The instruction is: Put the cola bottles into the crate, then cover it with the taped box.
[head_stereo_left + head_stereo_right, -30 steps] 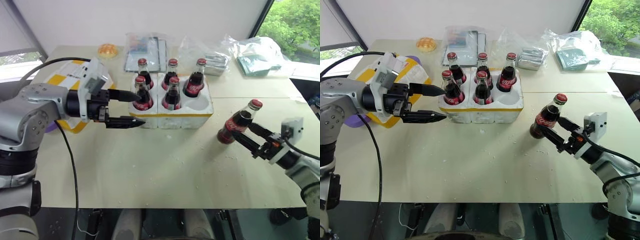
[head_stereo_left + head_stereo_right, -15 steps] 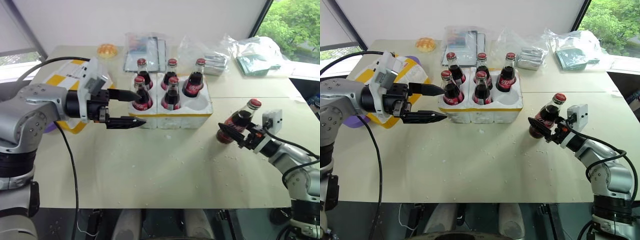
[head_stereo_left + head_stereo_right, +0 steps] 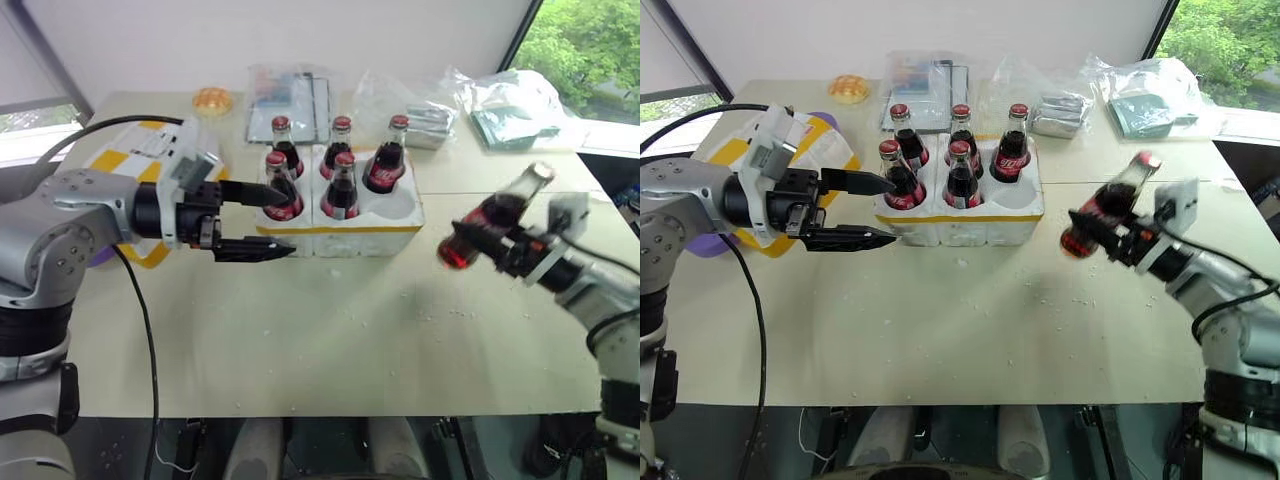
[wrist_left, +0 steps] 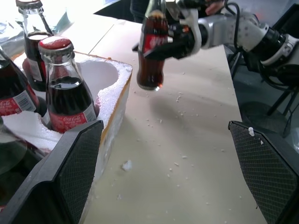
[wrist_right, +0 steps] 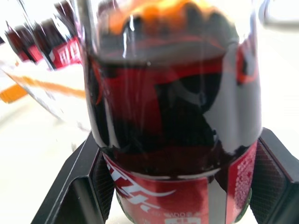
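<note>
Right end effector (image 3: 505,243) is clamped on the sixth cola bottle (image 3: 487,218), gripping it around the labelled lower body. The bottle is clear of the surface (image 3: 340,340) and tilted: base low and toward the crate, red cap high and away toward the robot's right.

Crate (image 3: 345,225): white foam block with a yellow strip along its upper rim, standing mid-surface. Five bottles stand upright in its wells: three across the far row, and two in the near row at the left and middle. The near right well (image 3: 393,207) is the one left open.

Key relation: the open well lies to the left of the held bottle and slightly farther away, at the crate corner closest to the right arm. The bottle's long axis leans, while the well opens straight up. Judgement: the bottle needs to be brought upright and base-down over that well before lowering; otherwise the base could catch the foam rim or knock the middle near bottle.

Left end effector (image 3: 255,219) has its fingers spread wide and holds nothing. It points rightward at the crate's left near corner; the upper finger is beside the near left bottle (image 3: 280,190), contact not resolvable.

Taped box (image 3: 135,160), with yellow bands and a label, lies behind the left arm at the surface's left side, not yet needed.
</note>
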